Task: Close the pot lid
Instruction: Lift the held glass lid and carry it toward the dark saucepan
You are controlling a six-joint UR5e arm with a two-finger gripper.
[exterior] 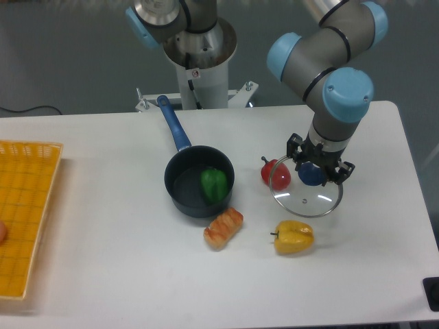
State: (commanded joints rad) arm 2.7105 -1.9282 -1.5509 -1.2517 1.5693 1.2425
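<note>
Overhead view of my work table (103, 274). The pot (197, 184) sits open near the middle of the white surface, its long blue handle (173, 125) running up and to the left toward the arm's base (199, 65). Inside the pot I see a green pepper (214, 184) resting against the right side of the floor.

The pot lid (305, 186) is to the right of the pot, well apart from it, and appears tilted, its glass disc facing partly toward the camera. My arm's gripper (313, 171) comes down from above onto the lid's blue knob (311, 174), with the fingers on either side of it; I read the claw as clenched on that knob, though the exact contact is small in the picture. I cannot tell whether the lid's lower rim touches the table or hangs just clear of it.

A red tomato-like piece (273, 171) lies just beside the lid's left edge, partly seen through the glass. A yellow pepper (293, 237) lies below the lid, near it. An orange, grilled-looking food piece (223, 228) lies just below the pot's front rim. A yellow basket (24, 219) occupies the far left edge of the table, well apart from everything else.
</note>
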